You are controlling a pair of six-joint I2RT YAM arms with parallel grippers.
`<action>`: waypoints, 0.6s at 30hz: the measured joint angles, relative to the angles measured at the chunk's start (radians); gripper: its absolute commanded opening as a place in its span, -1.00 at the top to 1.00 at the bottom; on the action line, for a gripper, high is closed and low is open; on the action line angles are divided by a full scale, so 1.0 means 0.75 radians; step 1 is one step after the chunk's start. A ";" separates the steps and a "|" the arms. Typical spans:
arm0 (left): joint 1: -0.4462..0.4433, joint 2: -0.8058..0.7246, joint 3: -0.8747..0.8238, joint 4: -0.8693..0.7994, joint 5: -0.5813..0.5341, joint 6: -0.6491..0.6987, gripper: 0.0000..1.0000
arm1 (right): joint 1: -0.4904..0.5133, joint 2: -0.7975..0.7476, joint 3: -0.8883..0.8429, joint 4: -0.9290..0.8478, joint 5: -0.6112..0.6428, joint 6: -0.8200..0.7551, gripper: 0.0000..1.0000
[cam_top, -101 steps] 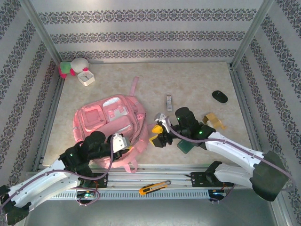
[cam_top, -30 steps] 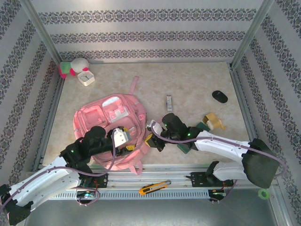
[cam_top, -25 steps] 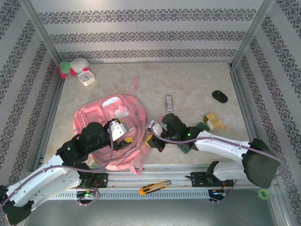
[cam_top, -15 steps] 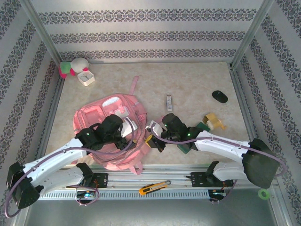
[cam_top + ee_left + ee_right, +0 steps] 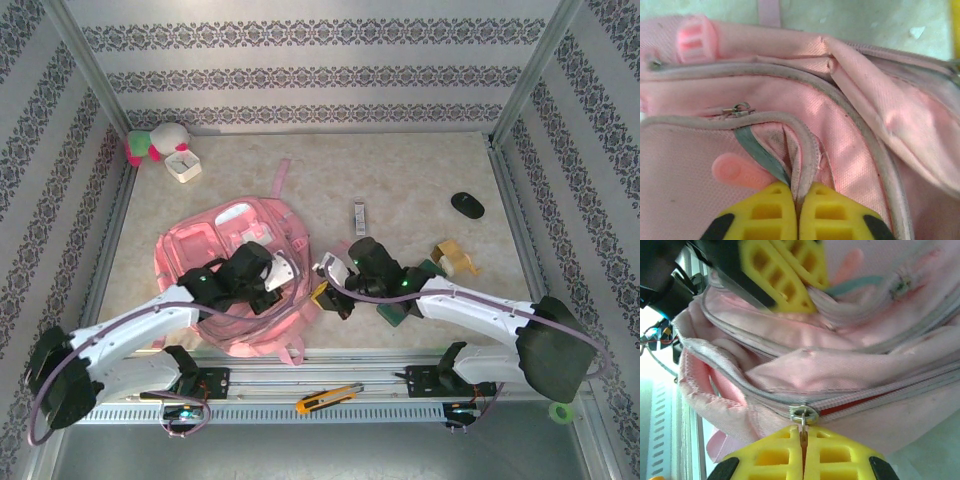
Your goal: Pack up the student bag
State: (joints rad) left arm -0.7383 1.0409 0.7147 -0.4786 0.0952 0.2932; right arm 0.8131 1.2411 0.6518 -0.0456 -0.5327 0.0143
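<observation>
Now, both outstretched arms' jaws pinch the student bag: left its piping, right its zipper pull.

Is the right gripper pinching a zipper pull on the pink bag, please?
Yes, in the right wrist view the right gripper is shut on the metal zipper pull of the student bag.

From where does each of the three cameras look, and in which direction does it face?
Top external: above and behind the bases, facing down at the table; both arms reach the bag.
Left wrist: on the left arm, looking along the left gripper, shut on a pocket edge.
Right wrist: on the right arm, looking along the right gripper, shut on a zip pull.
Shared: the right wrist view also shows the left gripper's yellow fingers on the bag.
</observation>
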 measured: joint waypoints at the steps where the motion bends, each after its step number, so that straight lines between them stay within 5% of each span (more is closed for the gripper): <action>1: 0.035 -0.044 0.000 -0.007 0.037 0.027 1.00 | -0.018 -0.002 0.000 -0.001 -0.016 -0.005 1.00; 7: 0.243 -0.251 0.041 -0.183 0.309 0.291 1.00 | -0.127 0.006 0.042 -0.058 -0.123 -0.062 1.00; 18: 0.263 -0.250 0.140 -0.421 0.536 0.565 1.00 | -0.255 0.170 0.175 -0.160 -0.164 -0.201 1.00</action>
State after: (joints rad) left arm -0.5411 0.8532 0.8196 -0.7944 0.4973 0.7170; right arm 0.6216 1.3689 0.7830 -0.1658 -0.6559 -0.1364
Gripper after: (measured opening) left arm 0.047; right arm 0.042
